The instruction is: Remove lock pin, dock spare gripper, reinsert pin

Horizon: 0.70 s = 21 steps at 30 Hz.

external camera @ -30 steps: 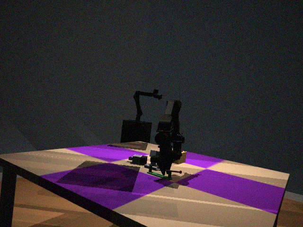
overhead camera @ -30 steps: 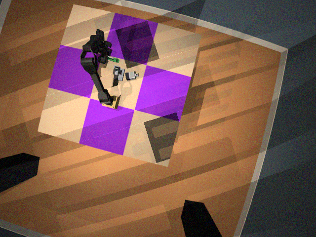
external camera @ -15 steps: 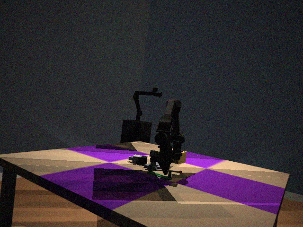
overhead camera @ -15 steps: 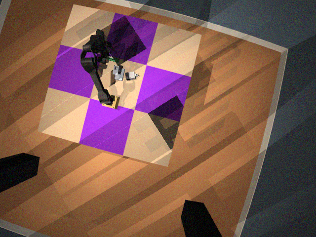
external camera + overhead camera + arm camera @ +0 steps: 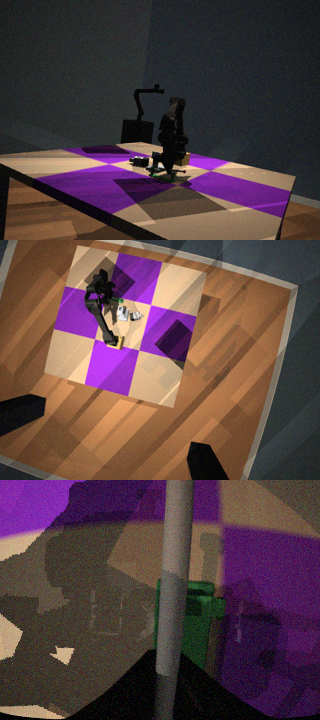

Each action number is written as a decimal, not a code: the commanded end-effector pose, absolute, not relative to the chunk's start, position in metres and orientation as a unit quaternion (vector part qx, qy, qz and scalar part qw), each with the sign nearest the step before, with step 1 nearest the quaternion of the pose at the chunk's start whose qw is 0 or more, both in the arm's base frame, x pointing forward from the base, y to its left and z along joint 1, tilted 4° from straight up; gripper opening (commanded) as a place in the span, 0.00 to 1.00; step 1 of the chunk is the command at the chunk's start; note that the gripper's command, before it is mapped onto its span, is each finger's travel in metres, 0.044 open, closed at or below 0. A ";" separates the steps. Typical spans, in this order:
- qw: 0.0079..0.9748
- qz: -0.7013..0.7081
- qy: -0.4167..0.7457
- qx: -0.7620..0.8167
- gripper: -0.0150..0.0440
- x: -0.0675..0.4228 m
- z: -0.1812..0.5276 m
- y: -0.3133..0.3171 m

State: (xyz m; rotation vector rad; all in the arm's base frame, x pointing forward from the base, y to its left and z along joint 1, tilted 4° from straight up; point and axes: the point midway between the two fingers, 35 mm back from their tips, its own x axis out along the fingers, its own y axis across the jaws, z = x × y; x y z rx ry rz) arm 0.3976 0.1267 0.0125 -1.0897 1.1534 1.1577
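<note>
My gripper (image 5: 163, 658) (image 5: 169, 169) (image 5: 109, 298) points down at the green mount (image 5: 198, 619) (image 5: 160, 177) (image 5: 120, 300) and is shut on the lock pin (image 5: 175, 540) (image 5: 178, 171). The pin is a grey rod with a red head (image 5: 184, 171). It lies level across the mount, and I cannot tell whether it still sits in the socket. The spare gripper (image 5: 135, 315) (image 5: 140, 161), a small dark body, lies on the table a little beyond the mount. A light grey block (image 5: 123, 313) lies next to it.
The arm's tan base block (image 5: 119, 342) (image 5: 185, 159) stands close behind the mount. A black camera stand (image 5: 137, 130) rises at the table's far edge. The table is a purple and tan checkered top (image 5: 160, 286) (image 5: 232, 191) with moving shadows.
</note>
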 end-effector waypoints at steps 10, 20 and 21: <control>0.549 0.494 0.495 -0.459 0.25 0.392 0.030 0.127; 0.546 0.495 0.497 -0.458 0.25 0.392 0.026 0.122; 0.546 0.495 0.497 -0.458 0.25 0.393 0.027 0.119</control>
